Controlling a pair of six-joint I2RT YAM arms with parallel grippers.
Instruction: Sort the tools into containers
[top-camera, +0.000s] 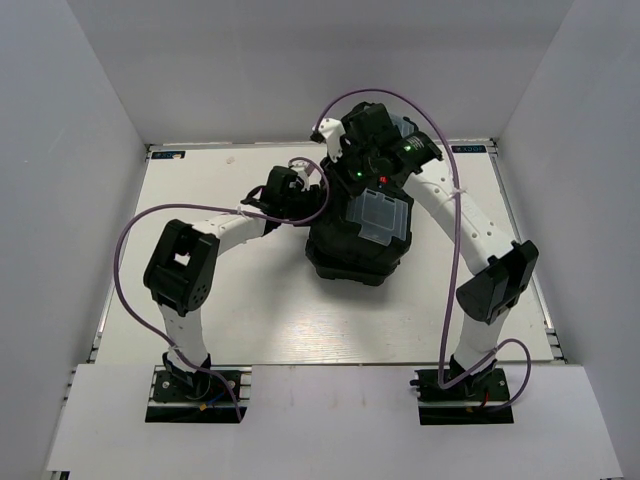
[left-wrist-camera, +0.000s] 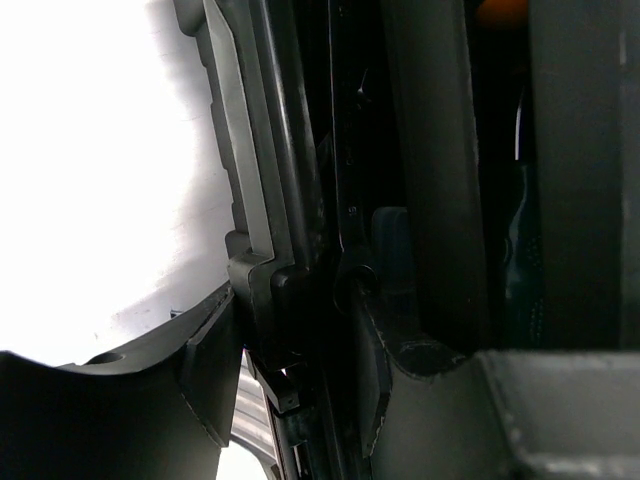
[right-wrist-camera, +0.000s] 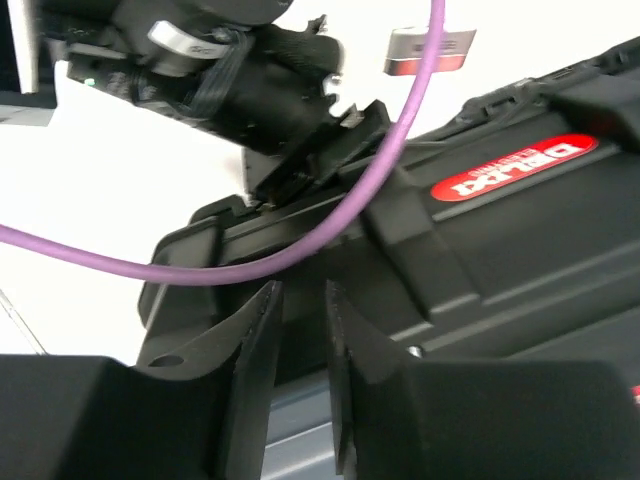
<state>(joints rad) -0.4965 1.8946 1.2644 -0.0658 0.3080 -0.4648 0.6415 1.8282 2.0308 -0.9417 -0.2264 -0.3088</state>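
Our left gripper (left-wrist-camera: 300, 330) stands astride a ridged edge of the black toolbox (top-camera: 350, 250), one finger at each side; we cannot tell if it clamps. The right gripper (right-wrist-camera: 303, 300) keeps only a narrow gap between its fingers, low over the lid and left of the red label (right-wrist-camera: 510, 170); whether it pinches anything we cannot tell. A purple cable (right-wrist-camera: 200, 265) crosses above it. The toolbox sits in the centre of the white table (top-camera: 230, 320).

The black plastic toolbox (top-camera: 350, 258) stands near the middle of the white table (top-camera: 250, 310) ahead of me. A clear-lidded organiser pocket (top-camera: 378, 215) lies on its top, and its handle carries a red oval label (right-wrist-camera: 505, 170) with white lettering.
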